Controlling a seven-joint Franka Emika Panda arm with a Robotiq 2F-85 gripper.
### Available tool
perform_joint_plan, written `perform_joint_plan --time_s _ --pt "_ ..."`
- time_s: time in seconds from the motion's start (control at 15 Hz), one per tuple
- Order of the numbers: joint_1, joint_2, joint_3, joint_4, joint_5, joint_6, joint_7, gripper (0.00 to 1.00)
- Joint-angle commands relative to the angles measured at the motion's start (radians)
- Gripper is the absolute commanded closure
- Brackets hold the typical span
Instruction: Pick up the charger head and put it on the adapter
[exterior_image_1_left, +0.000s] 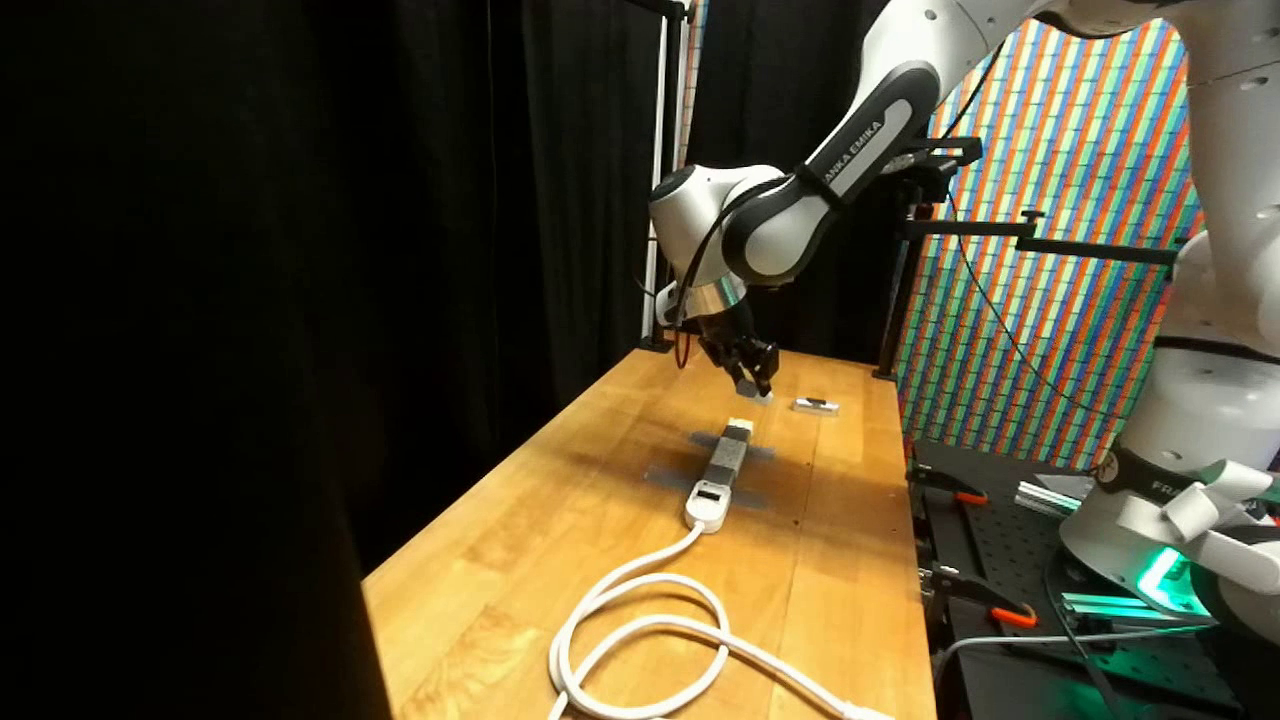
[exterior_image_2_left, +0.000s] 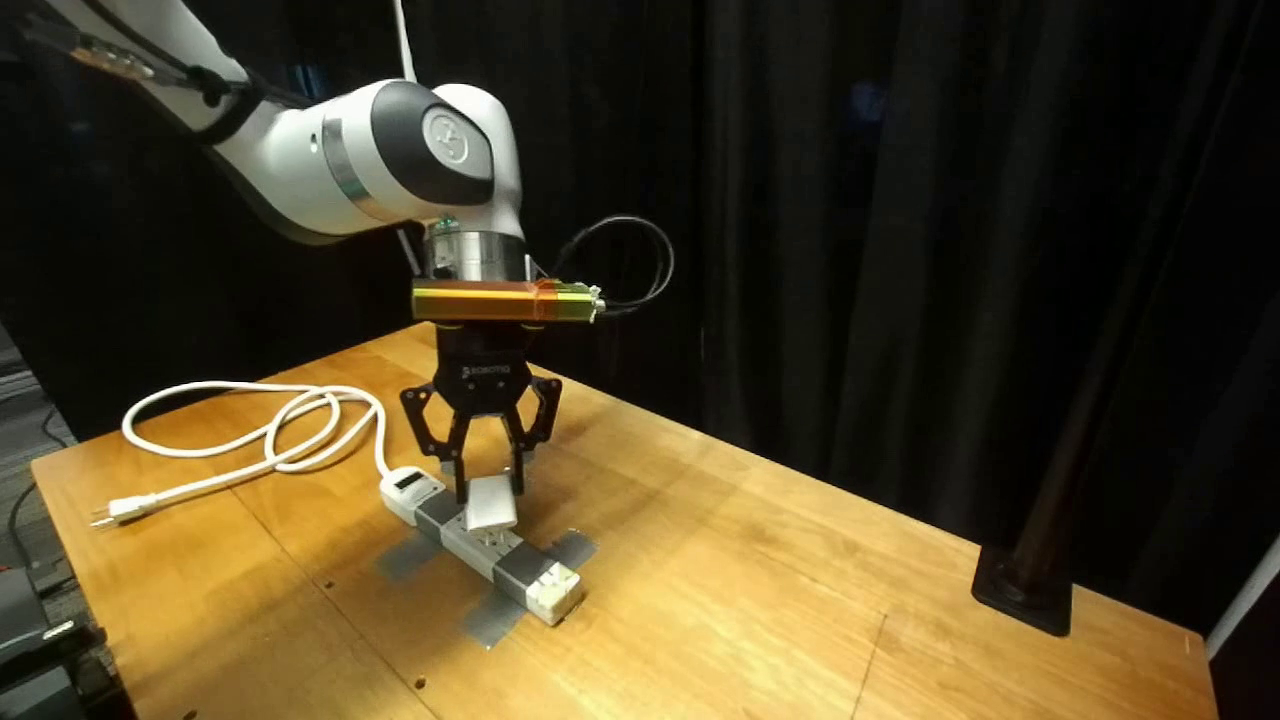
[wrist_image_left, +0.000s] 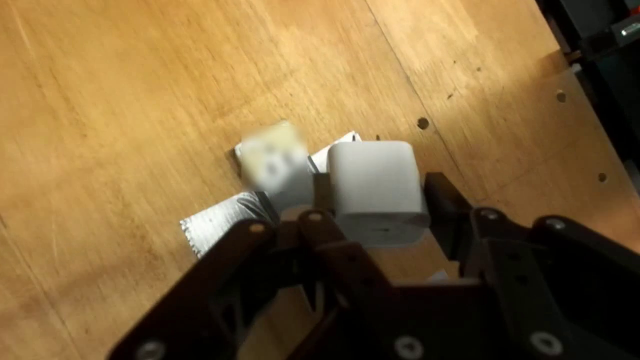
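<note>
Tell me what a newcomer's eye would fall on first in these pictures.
Probably the white robot arm stretched over the wooden table, with the white charger head held in its black gripper, up off the table near the taped-down adapter. Next might come the white cable looped on the table and, in an exterior view, the colourful striped backdrop behind the arm.
</note>
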Motion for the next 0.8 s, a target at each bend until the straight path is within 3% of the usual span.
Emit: perform_joint_plan --time_s 0.0,0.2,0.4,0.73 --pt "-0.043 -0.066 -0.011 -0.046 0.2 0.062 -0.201 0.77" --pt "-0.059 -0.06 -0.009 -0.063 0.39 0.139 -0.31 0.77" --pt "-0.065 -0.05 0.005 -0.107 0.562 0.292 -0.387 0.77" --pt "-0.079 -0.056 0.033 -0.161 0.749 0.414 -0.595 0.77"
